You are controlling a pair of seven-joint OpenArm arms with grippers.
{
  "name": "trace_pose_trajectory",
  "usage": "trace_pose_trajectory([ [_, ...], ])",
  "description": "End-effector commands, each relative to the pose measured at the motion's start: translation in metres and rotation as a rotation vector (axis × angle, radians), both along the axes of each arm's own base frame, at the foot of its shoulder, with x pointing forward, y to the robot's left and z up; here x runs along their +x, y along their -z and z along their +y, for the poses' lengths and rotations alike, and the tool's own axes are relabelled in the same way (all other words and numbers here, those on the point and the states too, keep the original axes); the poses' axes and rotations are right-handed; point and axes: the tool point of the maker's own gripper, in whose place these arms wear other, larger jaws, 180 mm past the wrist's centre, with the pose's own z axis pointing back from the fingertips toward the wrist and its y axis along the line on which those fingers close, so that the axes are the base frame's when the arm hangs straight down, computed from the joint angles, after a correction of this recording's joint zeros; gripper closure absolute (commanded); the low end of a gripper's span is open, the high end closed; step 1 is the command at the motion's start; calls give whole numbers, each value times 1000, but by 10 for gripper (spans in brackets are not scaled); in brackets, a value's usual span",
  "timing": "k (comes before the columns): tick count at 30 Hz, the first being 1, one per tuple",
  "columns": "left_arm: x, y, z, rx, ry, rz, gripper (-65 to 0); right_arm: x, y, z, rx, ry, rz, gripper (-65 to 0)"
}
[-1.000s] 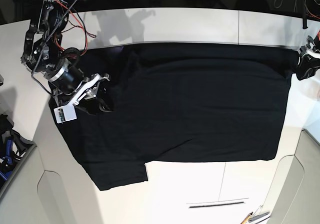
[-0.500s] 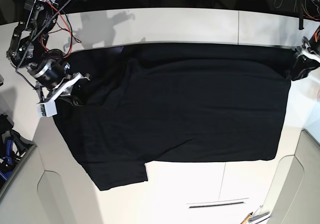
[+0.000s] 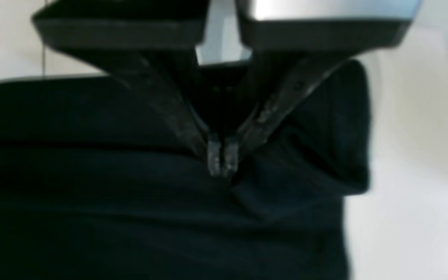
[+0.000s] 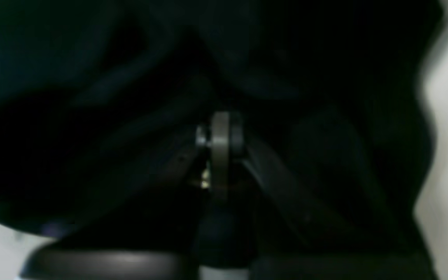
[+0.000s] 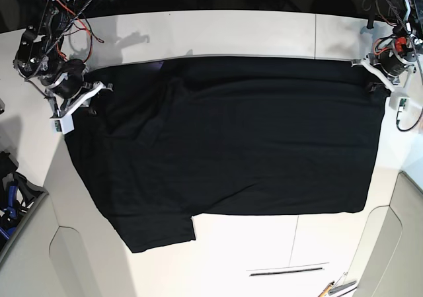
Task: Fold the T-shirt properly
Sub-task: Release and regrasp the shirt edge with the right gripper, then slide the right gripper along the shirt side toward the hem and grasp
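Overhead, T-shirt (image 5: pixel 238 138) on white table (image 5: pixel 238 32)

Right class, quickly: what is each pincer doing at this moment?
Left pincer: closed, pinching the black T-shirt at its edge.
Right pincer: closed on the T-shirt.

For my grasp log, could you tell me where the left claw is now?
In the base view, the left claw is at the T-shirt's upper right corner, pinching its edge.

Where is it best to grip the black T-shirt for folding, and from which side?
Probably the T-shirt's two far corners, one from each end: it lies flat, and the left gripper and right gripper appear already pinched on the cloth there.
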Motion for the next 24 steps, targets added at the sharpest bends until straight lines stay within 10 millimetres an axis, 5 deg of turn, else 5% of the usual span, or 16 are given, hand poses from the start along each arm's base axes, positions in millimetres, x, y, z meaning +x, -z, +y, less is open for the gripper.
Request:
trace_pose_trajectory([
  [1,2,-7,4,14,11,3,0,2,-1,-8,-7,3,-4,0],
  [9,-36,12,-3,-43,9,119,0,-49,21,-9,58,-16,139,0],
  [18,-88,31,-15,-119,2,231,0,-99,13,-7,-12,-75,198,0],
  [24,-111,36,-15,-130,-8,285,0,-115,8,-9,-51,-89,209,0],
])
